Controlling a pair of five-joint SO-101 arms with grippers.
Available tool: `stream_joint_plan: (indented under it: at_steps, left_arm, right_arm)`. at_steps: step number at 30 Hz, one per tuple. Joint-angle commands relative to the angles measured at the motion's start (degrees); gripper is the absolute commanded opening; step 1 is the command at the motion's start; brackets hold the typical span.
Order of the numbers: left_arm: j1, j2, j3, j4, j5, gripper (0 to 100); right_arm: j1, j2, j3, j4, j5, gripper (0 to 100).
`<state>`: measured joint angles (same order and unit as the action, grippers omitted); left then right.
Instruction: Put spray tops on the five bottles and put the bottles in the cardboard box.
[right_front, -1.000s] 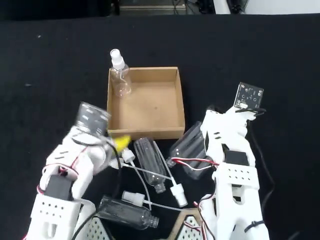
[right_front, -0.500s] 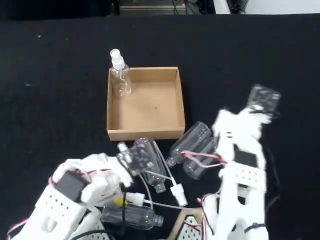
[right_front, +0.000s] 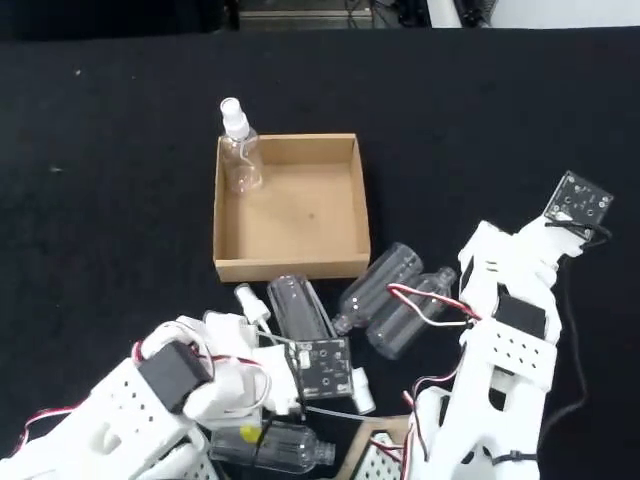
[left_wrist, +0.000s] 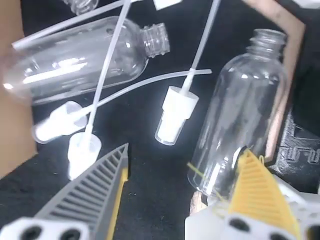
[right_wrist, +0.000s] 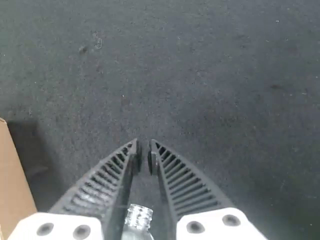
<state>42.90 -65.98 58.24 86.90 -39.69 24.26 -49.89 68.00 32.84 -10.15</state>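
Observation:
My left gripper (left_wrist: 185, 151) is open, low over the loose parts near the table's front edge. A white spray top (left_wrist: 174, 114) with its long tube lies between the grey and yellow fingers. An uncapped clear bottle (left_wrist: 245, 110) lies against the yellow finger, and another uncapped bottle (left_wrist: 80, 60) lies farther off. My right gripper (right_wrist: 142, 150) is shut over bare black table, with a bottle neck (right_wrist: 138, 217) showing beneath its base. The cardboard box (right_front: 290, 262) holds one bottle with a spray top (right_front: 238, 150) at its back left corner.
Two uncapped bottles (right_front: 395, 298) lie side by side by the box's front right corner, and one (right_front: 295, 303) lies in front of the box. Another bottle (right_front: 280, 447) lies at the front edge. Two more spray tops (left_wrist: 65, 125) lie by the grey finger. The left arm (right_front: 180, 385) covers the front left.
My left arm swung from the box's front left corner down and right, over the spray tops and bottles at the front. My right arm moved right, uncovering the two bottles beside it.

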Motion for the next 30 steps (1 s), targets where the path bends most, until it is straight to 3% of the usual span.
stream_joint_plan:
  at_steps: [1, 5, 17, 22, 30]
  left_arm:
    - [0.66, 0.35, -9.19, 8.62, -0.70, 31]
    - [0.66, 0.35, -8.92, 9.93, -3.43, 31]
    - [1.98, 0.35, 3.12, 1.23, -4.66, 31]
    - [8.04, 0.35, 4.09, 0.62, -4.40, 31]
    - [8.48, 0.44, 11.30, -8.09, -0.26, 31]
  right_arm:
    - [1.14, -1.54, -4.09, 0.18, -0.53, 2.1]
    - [1.23, -1.54, -4.26, 0.09, -0.53, 2.1]
    - [1.32, -1.54, -4.79, 0.26, -0.53, 2.1]
    - [1.23, -1.54, -4.79, 0.18, -0.53, 2.1]
    - [1.23, -1.54, -4.70, 0.18, -0.53, 2.1]
